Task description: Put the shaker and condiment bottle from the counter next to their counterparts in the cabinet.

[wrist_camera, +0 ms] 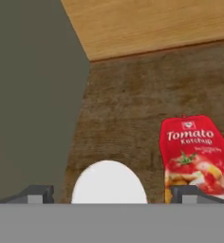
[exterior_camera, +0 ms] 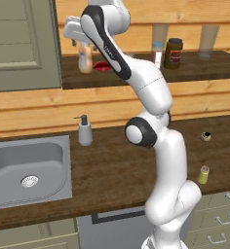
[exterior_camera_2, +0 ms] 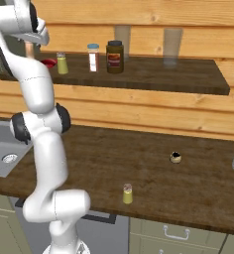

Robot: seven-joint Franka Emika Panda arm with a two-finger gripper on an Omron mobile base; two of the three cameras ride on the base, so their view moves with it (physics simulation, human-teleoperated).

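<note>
The peach-tan condiment bottle [exterior_camera: 85, 59] stands upright on the cabinet shelf [exterior_camera: 136, 75], just left of the flat red ketchup packet [exterior_camera: 103, 66]. In the hand view its white cap [wrist_camera: 109, 182] sits between the two fingertips with a gap on each side, and the ketchup packet [wrist_camera: 194, 152] lies to the right. My gripper [exterior_camera: 84, 44] hangs open right above the bottle, holding nothing. One yellow-green shaker [exterior_camera_2: 127, 193] stands on the counter [exterior_camera_2: 139, 163] near its front edge. A like shaker [exterior_camera_2: 62, 63] stands in the cabinet beside the red packet [exterior_camera_2: 48, 63].
The grey-green cabinet door [wrist_camera: 33, 95] is close on the hand's left. On the shelf stand a white blue-capped bottle [exterior_camera_2: 93, 57], a brown jar [exterior_camera_2: 115, 56] and two glasses [exterior_camera_2: 172, 47]. The counter holds a pump dispenser [exterior_camera: 85, 130], a sink [exterior_camera: 29, 170] and a small dark item [exterior_camera_2: 176, 157].
</note>
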